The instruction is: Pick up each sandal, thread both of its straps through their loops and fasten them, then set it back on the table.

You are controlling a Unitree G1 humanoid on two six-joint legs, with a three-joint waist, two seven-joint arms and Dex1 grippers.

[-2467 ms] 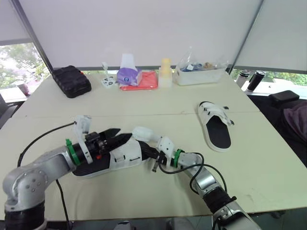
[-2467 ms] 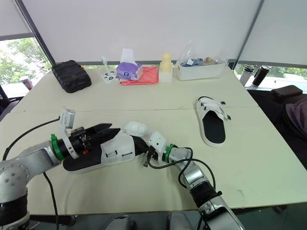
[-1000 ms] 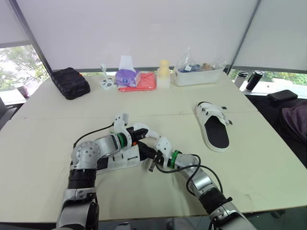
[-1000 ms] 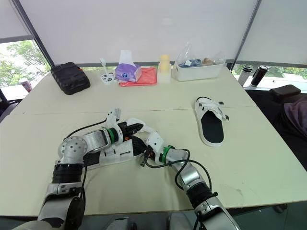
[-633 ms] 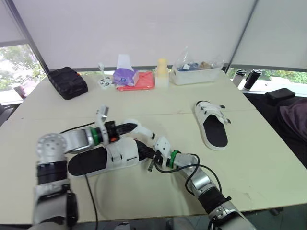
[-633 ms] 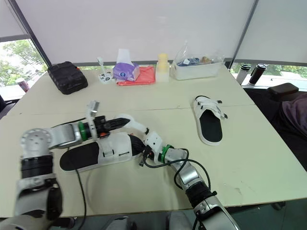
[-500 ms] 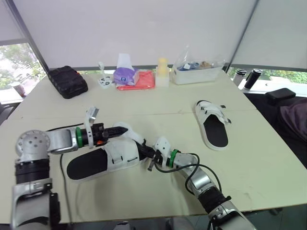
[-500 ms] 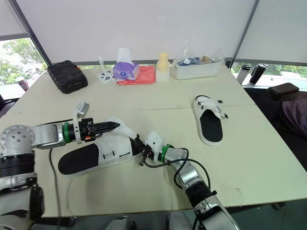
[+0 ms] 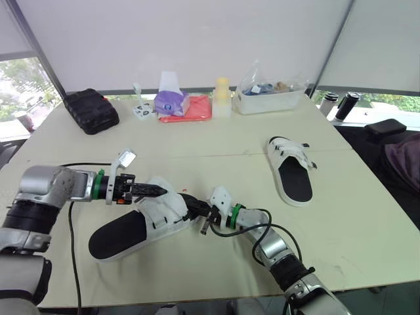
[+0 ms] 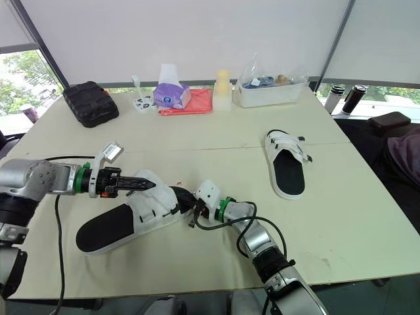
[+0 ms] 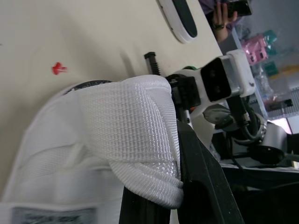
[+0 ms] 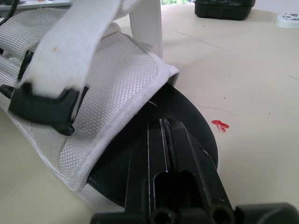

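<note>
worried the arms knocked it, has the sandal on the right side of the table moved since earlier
No. The far sandal lies where it did before, its strapped end at the table seam and its heel pointing toward the robot.

Coarse woven matt cloth strap (image 11: 131,126)

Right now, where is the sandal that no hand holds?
In the left eye view, the free sandal lies on the table's right side, nearer than the clear bin.

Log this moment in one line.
left gripper: shut on strap of near sandal | right gripper: shut, at its toe end | far sandal: on table, untouched
</note>
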